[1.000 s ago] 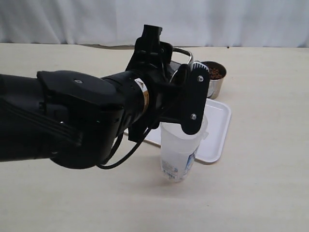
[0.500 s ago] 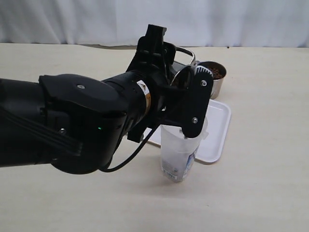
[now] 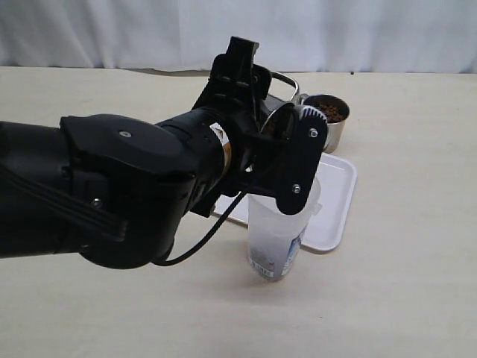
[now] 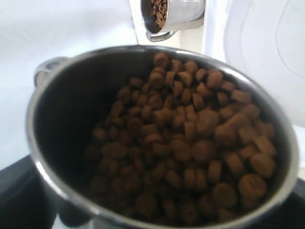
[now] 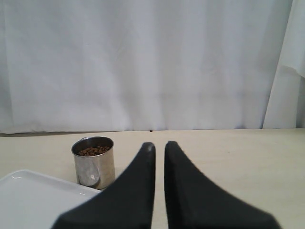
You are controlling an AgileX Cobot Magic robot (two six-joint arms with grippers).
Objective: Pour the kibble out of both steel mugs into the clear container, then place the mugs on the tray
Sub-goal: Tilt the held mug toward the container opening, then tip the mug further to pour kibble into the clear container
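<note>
My left gripper (image 3: 292, 160) is shut on one steel mug (image 3: 276, 119), held tilted just above the clear container (image 3: 277, 239). Seen from the left wrist, this mug's rim (image 4: 43, 157) rings a full load of kibble (image 4: 190, 152) that still lies inside. The second steel mug (image 3: 329, 123) stands upright beyond the tray (image 3: 332, 201), holding kibble (image 3: 332, 113). From the right wrist that mug (image 5: 94, 162) stands off to one side, beside the tray's corner (image 5: 33, 200). My right gripper (image 5: 158, 148) is shut with nothing between its fingers and does not show in the exterior view.
The left arm's black bulk (image 3: 112, 194) hides the near left of the table and much of the tray. A white curtain (image 3: 335, 30) closes off the back. Bare beige tabletop (image 3: 402, 283) lies right of the container.
The left gripper and its mug have turned slightly, tipping a little more over the container. No kibble is seen falling. The second mug has not moved.
</note>
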